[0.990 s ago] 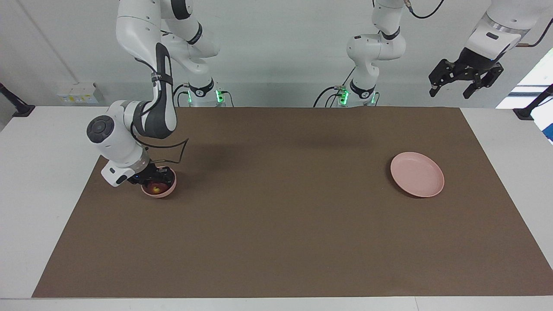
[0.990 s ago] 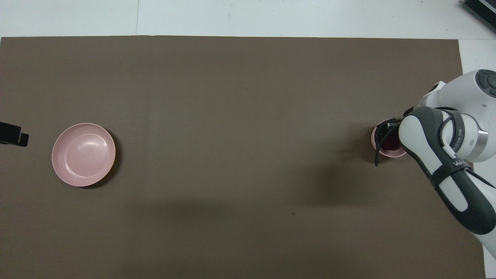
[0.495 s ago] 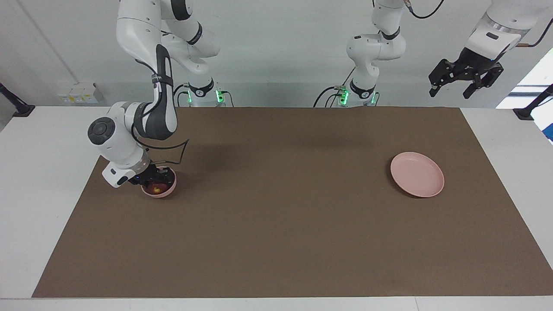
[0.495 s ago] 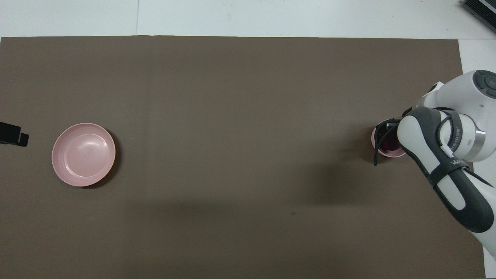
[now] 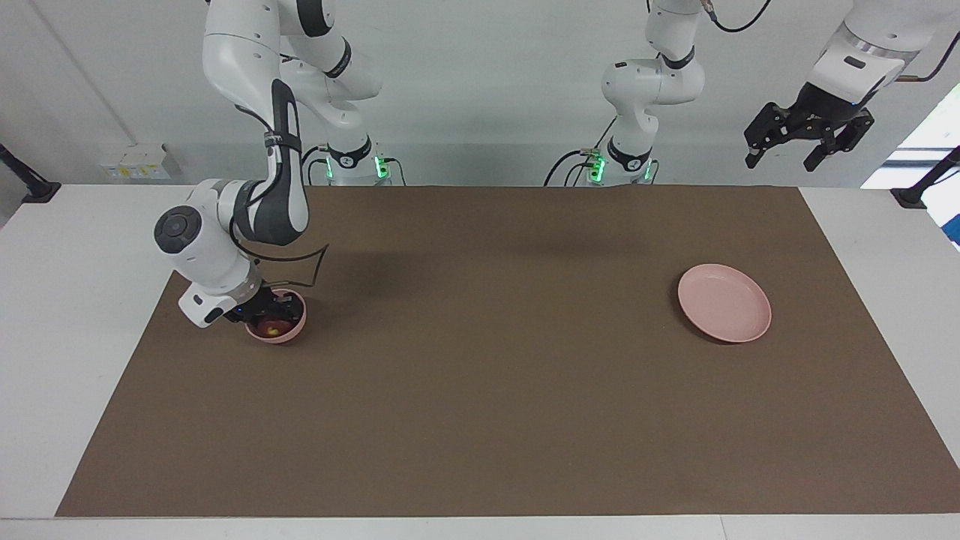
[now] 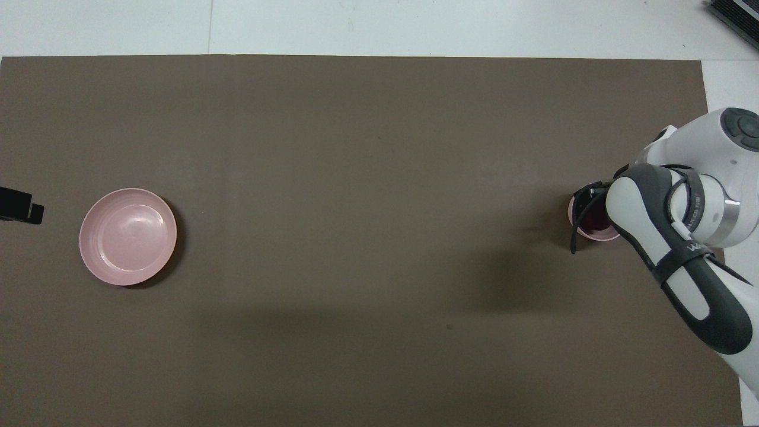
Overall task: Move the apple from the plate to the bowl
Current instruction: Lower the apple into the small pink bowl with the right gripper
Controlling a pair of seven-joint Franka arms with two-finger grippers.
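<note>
The small pink bowl (image 5: 297,328) (image 6: 585,233) stands at the right arm's end of the table. The dark red apple (image 5: 271,327) (image 6: 593,222), with its yellowish patch, sits inside it. My right gripper (image 5: 266,318) reaches down into the bowl and is shut on the apple; in the overhead view the arm covers most of it. The flat pink plate (image 5: 724,302) (image 6: 128,236) lies bare toward the left arm's end. My left gripper (image 5: 806,142) (image 6: 21,207) waits open, raised high over that end of the table.
A brown mat (image 5: 487,390) covers the table, with white table edge around it. A black cable (image 5: 311,264) loops from the right wrist beside the bowl.
The right arm's wrist and elbow have barely moved. Its gripper stays in the bowl with the apple. The left arm has barely moved.
</note>
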